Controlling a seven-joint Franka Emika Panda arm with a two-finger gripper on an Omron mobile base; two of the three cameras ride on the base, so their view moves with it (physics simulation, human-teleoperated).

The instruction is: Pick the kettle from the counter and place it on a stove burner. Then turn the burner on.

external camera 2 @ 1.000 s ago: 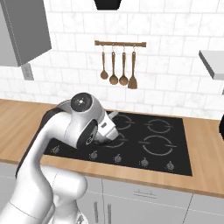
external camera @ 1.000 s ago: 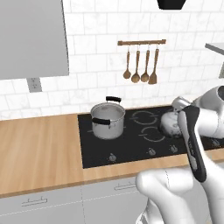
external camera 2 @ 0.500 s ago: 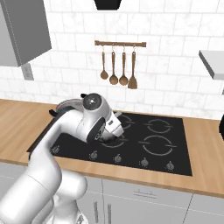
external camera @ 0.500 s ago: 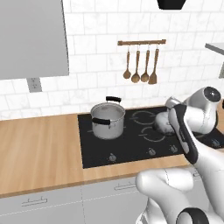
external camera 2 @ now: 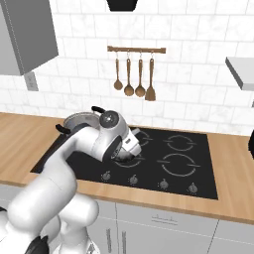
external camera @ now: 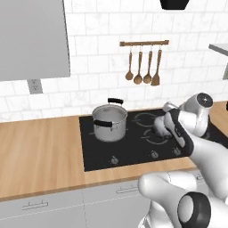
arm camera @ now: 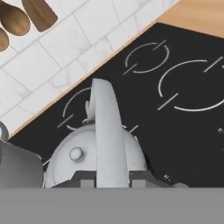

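Tool clamped on kettle handle; pot beside, on cooktop.

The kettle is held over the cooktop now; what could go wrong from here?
1. The gripper is shut on the kettle's handle alone, so the body may swing or tip as it is lowered.
2. The pot stands on the burner to the left, close by; a drift that way could bump it.
3. In the left base view the arm hides much of the kettle, so it might land off the burner ring.
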